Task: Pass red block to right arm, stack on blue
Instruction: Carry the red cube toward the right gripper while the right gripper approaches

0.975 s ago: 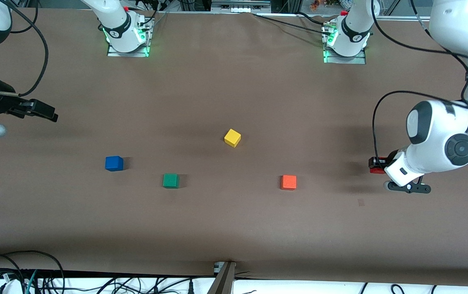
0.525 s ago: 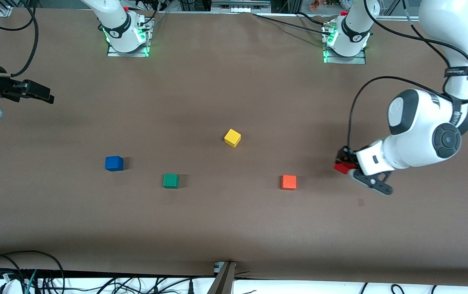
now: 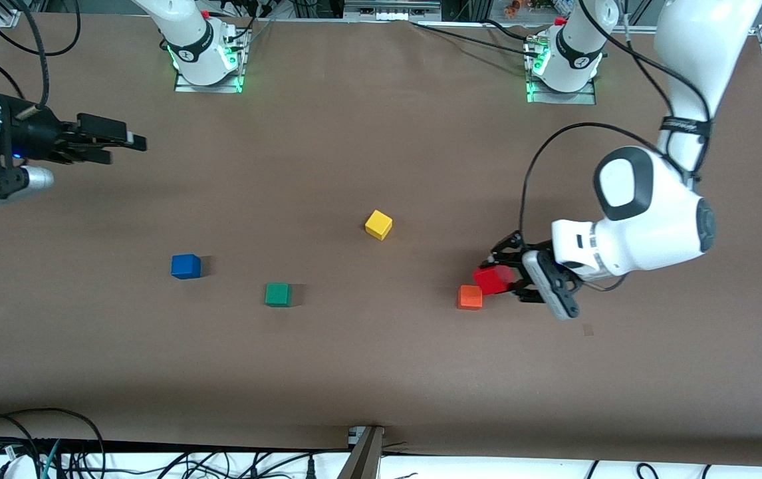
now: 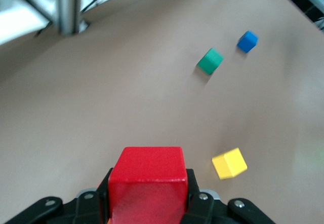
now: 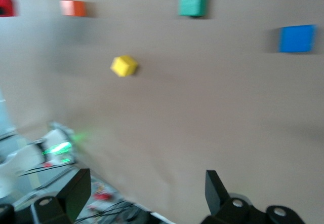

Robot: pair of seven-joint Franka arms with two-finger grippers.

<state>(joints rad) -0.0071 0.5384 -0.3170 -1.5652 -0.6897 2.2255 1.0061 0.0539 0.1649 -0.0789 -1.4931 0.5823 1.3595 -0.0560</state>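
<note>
Bare table [image 3: 381,133] between the grippers — yellow cube [image 3: 378,224], green cube [image 3: 278,294] low obstacles.

Both arms aloft over the table
Left gripper [image 3: 497,279] clamps the red block [image 3: 493,279]; right gripper [image 3: 122,143] hangs wide apart, tilted.

Even, bright overhead light on the brown tabletop [image 3: 354,372]; no hard glare. Soft, short shadows sit beside each cube, clearest by the blue cube [image 3: 185,266] and green cube [image 3: 278,294]. A broad, faint shadow lies under the left arm [image 3: 647,213]. Front view is sharp. Both wrist views are motion-blurred: the blue cube smears in the right wrist view; the red block [image 4: 148,181] up close looks soft-edged.
</note>
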